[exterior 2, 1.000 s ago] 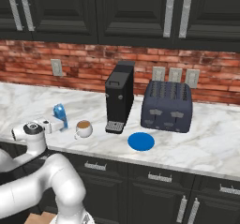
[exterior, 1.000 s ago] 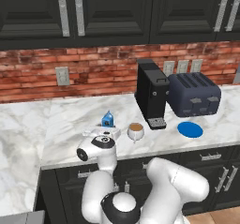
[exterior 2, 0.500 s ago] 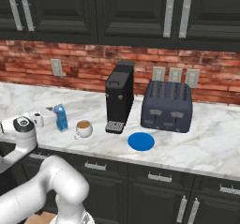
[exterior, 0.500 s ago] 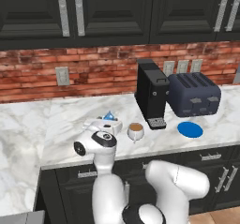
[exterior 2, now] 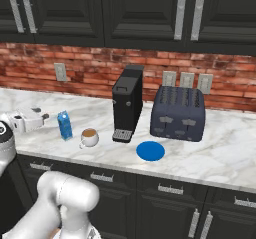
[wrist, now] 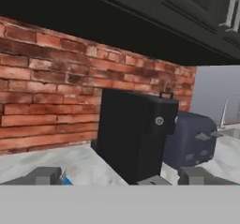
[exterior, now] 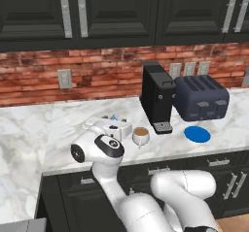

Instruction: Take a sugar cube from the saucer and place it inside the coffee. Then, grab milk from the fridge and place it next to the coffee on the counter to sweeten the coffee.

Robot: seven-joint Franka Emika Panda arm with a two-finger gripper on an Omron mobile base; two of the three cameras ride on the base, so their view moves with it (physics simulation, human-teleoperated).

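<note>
The milk [exterior 2: 64, 125], a small blue carton, stands upright and free on the counter [exterior 2: 210, 153], just left of the coffee [exterior 2: 90, 137]. My gripper [exterior 2: 42, 114] hovers a short way left of the carton, open, nothing between its fingers. In the hand view the fingertips [wrist: 47, 175] sit wide apart, with a blue bit of the milk [wrist: 66, 181] just inside the left one. From the left base view my gripper [exterior: 114, 121] covers most of the carton, and the coffee [exterior: 141, 136] stands to its right. The blue saucer [exterior 2: 150, 151] lies further right. The sugar cube and fridge are out of view.
A tall black coffee machine [exterior 2: 127, 103] stands right behind the coffee, and a dark blue toaster [exterior 2: 178, 113] sits to its right. A brick wall with outlets backs the counter, under black upper cabinets. My own arm rises in the foreground of both base views.
The gripper has let go of the milk and drawn back a little to the left. The carton now stands upright by the coffee.
</note>
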